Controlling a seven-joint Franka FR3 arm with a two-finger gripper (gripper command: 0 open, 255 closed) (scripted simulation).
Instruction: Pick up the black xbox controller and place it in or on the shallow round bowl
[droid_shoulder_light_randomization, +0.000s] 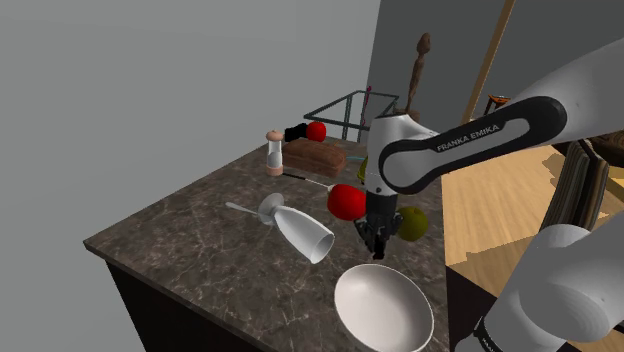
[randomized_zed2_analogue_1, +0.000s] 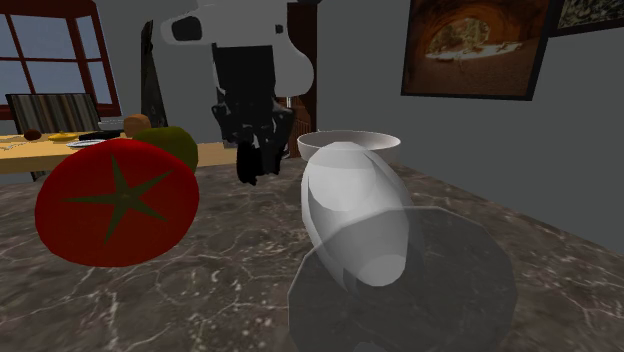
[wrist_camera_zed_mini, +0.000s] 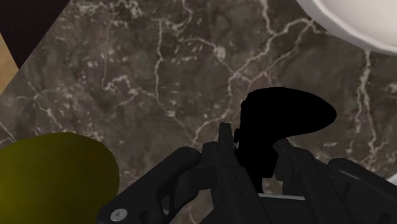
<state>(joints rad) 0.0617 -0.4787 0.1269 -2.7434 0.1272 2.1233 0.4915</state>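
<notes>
From the shoulder view, the hand (droid_shoulder_light_randomization: 376, 243) hangs over the dark marble tabletop (droid_shoulder_light_randomization: 190, 235), just beyond the far rim of a shallow white bowl (droid_shoulder_light_randomization: 385, 310) that sits at the tabletop's near edge. A tomato (droid_shoulder_light_randomization: 347, 202) is close on one side of the hand and an olive-green fruit (droid_shoulder_light_randomization: 413, 223) on the other. A wine glass (droid_shoulder_light_randomization: 300, 232) lies on its side toward the middle. A shaker (droid_shoulder_light_randomization: 275, 152) and a brown block (droid_shoulder_light_randomization: 318, 156) stand at the far end. In the second exterior view the wine glass looms in front with the tomato beside it. The bowl shows behind the glass, and the hand is between the tomato and the bowl. In the wrist view the fingers pinch a black controller (wrist_camera_zed_mini: 286, 118) between them, and one grip of it juts out past the fingertips over bare marble. The bowl's rim is near it, apart from it, and the olive-green fruit lies on the opposite side. Whether the controller clears the tabletop cannot be told.
</notes>
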